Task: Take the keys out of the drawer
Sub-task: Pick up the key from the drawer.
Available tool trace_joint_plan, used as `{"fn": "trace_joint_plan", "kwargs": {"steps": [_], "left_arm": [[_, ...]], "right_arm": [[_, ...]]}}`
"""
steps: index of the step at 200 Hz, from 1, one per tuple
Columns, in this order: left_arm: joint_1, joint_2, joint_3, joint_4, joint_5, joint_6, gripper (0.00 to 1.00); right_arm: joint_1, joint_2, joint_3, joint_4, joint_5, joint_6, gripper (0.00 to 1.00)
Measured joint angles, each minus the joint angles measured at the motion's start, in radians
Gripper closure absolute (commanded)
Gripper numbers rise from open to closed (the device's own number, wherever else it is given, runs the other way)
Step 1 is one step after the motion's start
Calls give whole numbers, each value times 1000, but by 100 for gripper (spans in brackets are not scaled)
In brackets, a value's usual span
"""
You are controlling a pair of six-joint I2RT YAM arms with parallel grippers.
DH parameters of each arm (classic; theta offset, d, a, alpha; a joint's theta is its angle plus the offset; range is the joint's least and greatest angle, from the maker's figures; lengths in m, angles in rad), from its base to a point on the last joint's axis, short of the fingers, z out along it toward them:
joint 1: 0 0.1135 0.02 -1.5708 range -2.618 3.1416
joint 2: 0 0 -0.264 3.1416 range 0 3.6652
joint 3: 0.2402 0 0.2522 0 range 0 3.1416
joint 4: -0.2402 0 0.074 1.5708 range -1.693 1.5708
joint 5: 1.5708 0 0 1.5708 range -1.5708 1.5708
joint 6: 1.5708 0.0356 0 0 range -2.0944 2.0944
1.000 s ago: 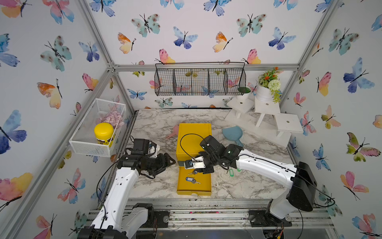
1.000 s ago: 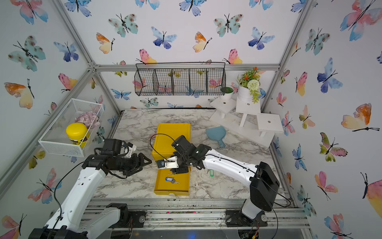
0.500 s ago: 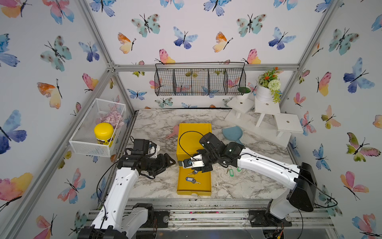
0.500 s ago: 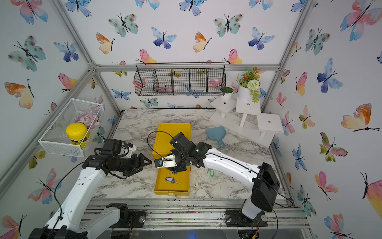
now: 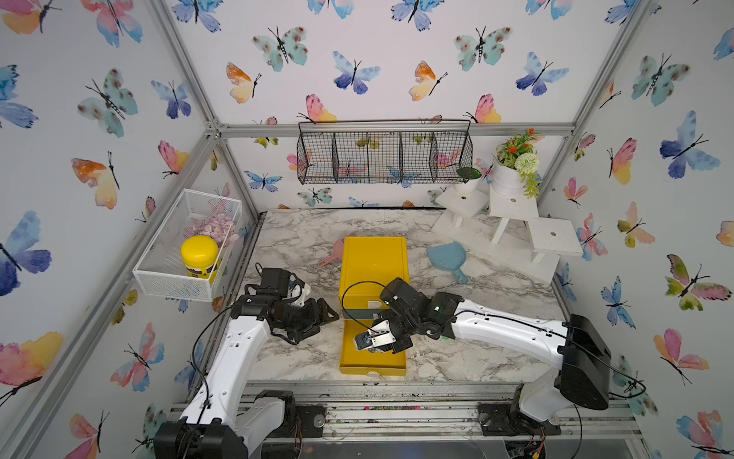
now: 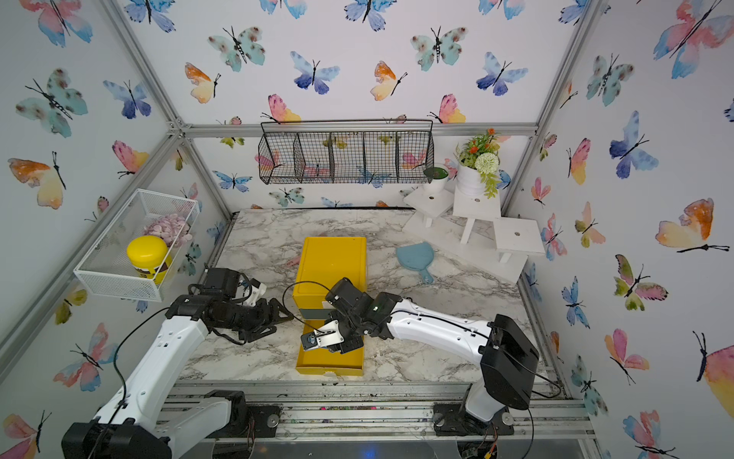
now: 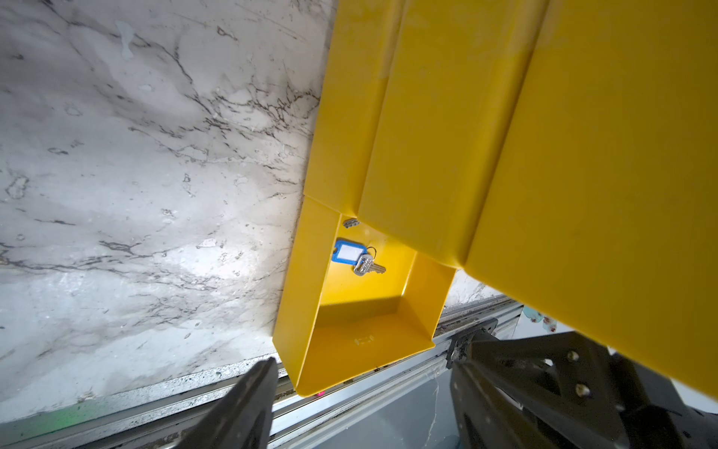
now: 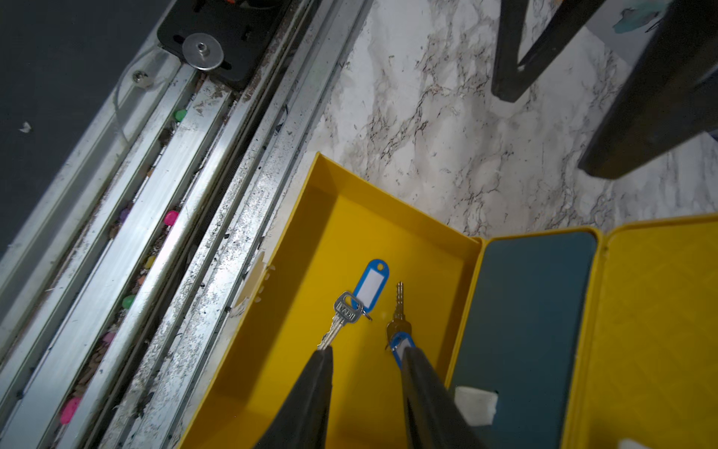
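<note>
The yellow drawer (image 8: pixel 349 217) stands pulled out of its yellow cabinet (image 5: pixel 373 262) toward the table's front edge. Two keys lie on its floor. One silver key (image 8: pixel 342 317) has a blue tag (image 8: pixel 371 285). A second key (image 8: pixel 398 311) has a blue tag partly under one fingertip (image 8: pixel 410 355). My right gripper (image 8: pixel 367 350) reaches down into the drawer, open, with bare yellow floor between its tips. In both top views the right gripper (image 5: pixel 381 343) (image 6: pixel 329 343) hides the keys. My left gripper (image 5: pixel 317 328) (image 7: pixel 363 361) hovers open, left of the cabinet. From there one blue-tagged key (image 7: pixel 357 258) shows in the drawer.
A blue scoop (image 5: pixel 447 258) lies right of the cabinet and a pink one (image 5: pixel 333 252) left of it. White stepped stands with plant pots (image 5: pixel 512 206) fill the back right. A white mesh basket holding a yellow-lidded jar (image 5: pixel 198 254) hangs on the left wall. Aluminium rails (image 5: pixel 357 393) run along the front edge.
My right gripper has moved toward the table's front and down over the open drawer, covering the key that showed in the top views. The left arm has barely moved.
</note>
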Motion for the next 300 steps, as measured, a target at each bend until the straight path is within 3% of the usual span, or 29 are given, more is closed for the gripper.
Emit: {"fn": "trace_joint_plan", "kwargs": {"steps": [85,232,300], "left_arm": [[0,-8,-17,-9,11,5,24],[0,-22,-23,-13,18,14,24],[0,-29,-23,-27,18,16,24]], "right_arm": [[0,63,-88,153,29,-22,65],[0,230,-118,235,100,-30,71],[0,237,-117,262,107,-20,70]]}}
